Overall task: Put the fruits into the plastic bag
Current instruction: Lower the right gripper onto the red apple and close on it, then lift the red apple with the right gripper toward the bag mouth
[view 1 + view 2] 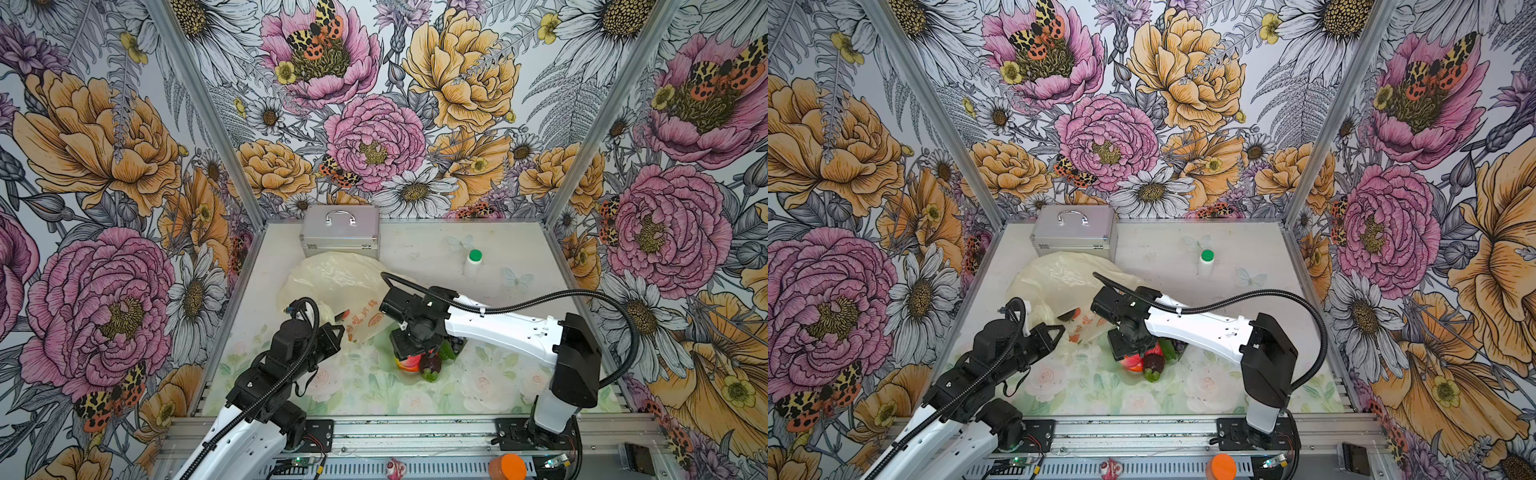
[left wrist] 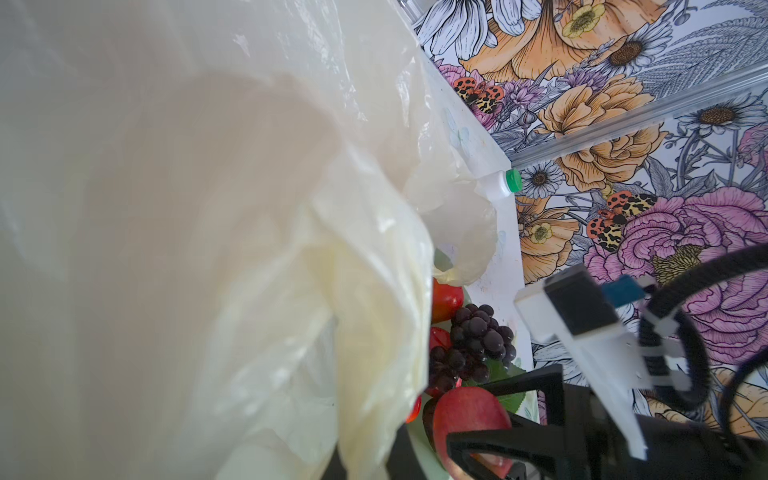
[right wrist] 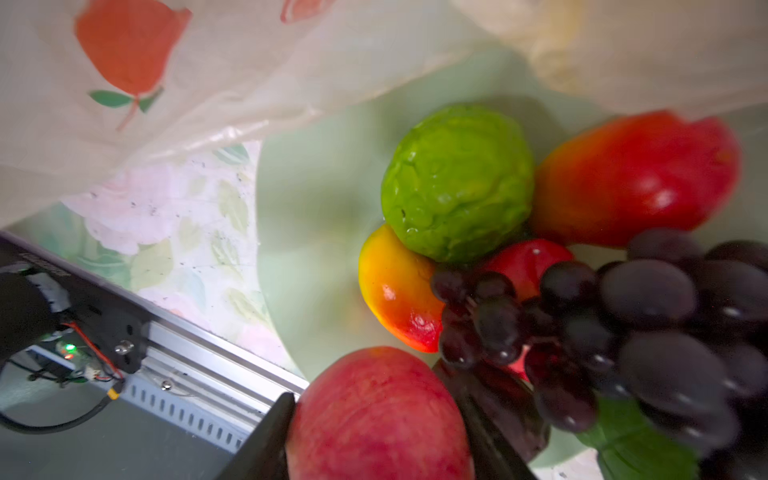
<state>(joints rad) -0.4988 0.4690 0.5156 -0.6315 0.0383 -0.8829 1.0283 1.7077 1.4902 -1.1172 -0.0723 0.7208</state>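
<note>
Left gripper [image 1: 337, 332] was pinched shut on the rim of the plastic bag [image 1: 332, 278], left of centre in both top views; it's thin, floppy film, so the mouth would likely sag if let go. Right gripper [image 2: 490, 419] looked clamped across the apple [image 3: 374, 415] above the pale green dish [image 3: 316, 199], just right of the bag, lower centre. The fruits [image 1: 430, 365] looked light, hard and glossy, so probably slippery: grip across the widest part, and take the lumpy grapes [image 3: 648, 316] round the bunch's middle
</note>
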